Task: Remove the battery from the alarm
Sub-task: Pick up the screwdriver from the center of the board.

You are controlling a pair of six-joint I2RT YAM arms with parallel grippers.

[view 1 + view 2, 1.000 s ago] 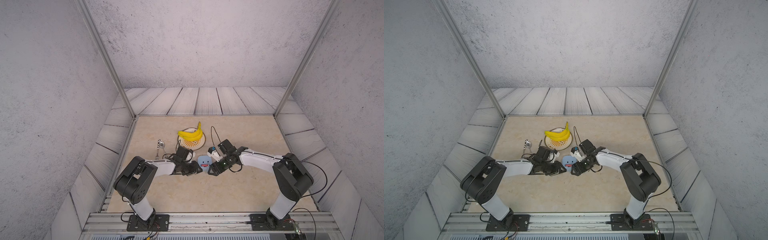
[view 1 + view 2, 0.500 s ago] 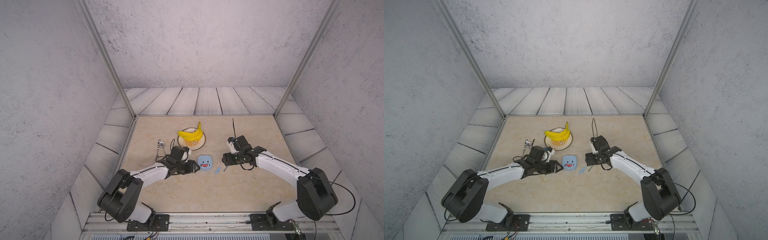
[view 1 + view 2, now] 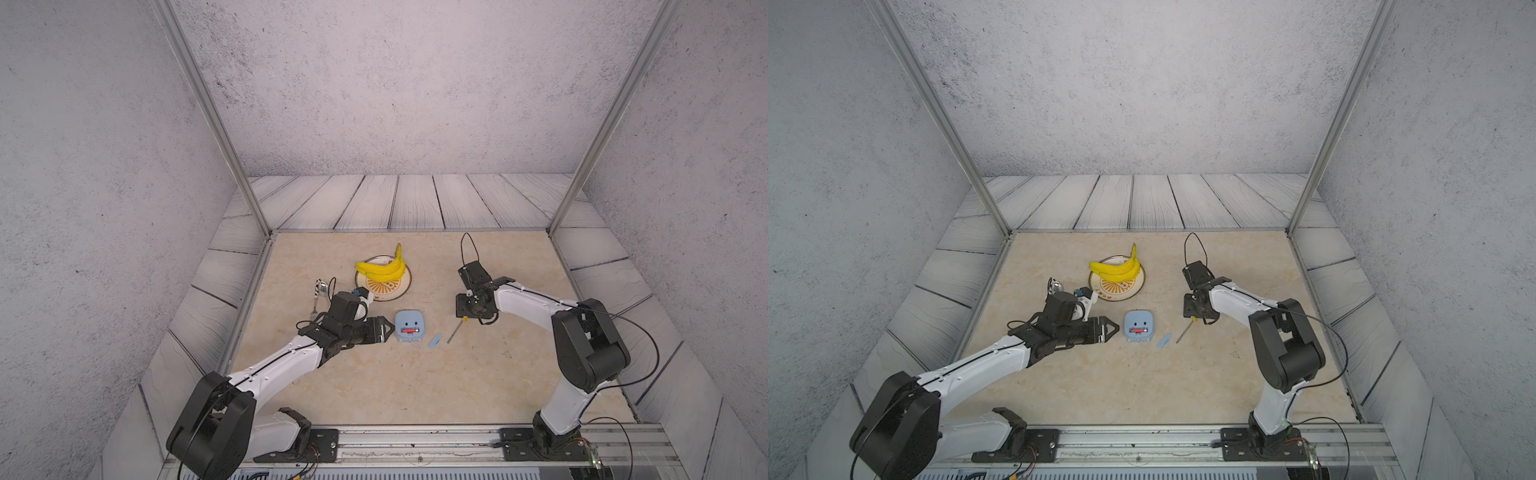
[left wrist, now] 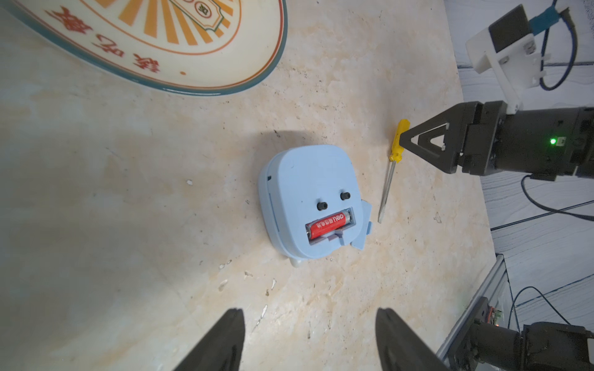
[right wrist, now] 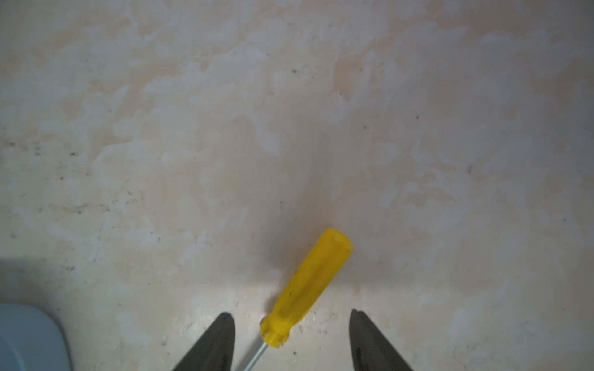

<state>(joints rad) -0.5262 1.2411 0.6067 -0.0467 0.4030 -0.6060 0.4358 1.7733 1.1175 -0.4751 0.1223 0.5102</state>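
Observation:
The light-blue alarm lies face down on the table, its back up. Its compartment stands uncovered, and the red battery sits inside it. My left gripper is open just left of the alarm, a small gap away, holding nothing. My right gripper is open to the right of the alarm. It hangs over the handle of the yellow screwdriver, which lies on the table, clear of both fingers.
A small blue cover piece lies between the alarm and the screwdriver. A round plate with bananas stands behind the alarm. A fork lies at the left edge.
Both grippers have drawn back from the alarm. The left one has opened. The right arm has swung right, and the screwdriver and cover now lie on the table.

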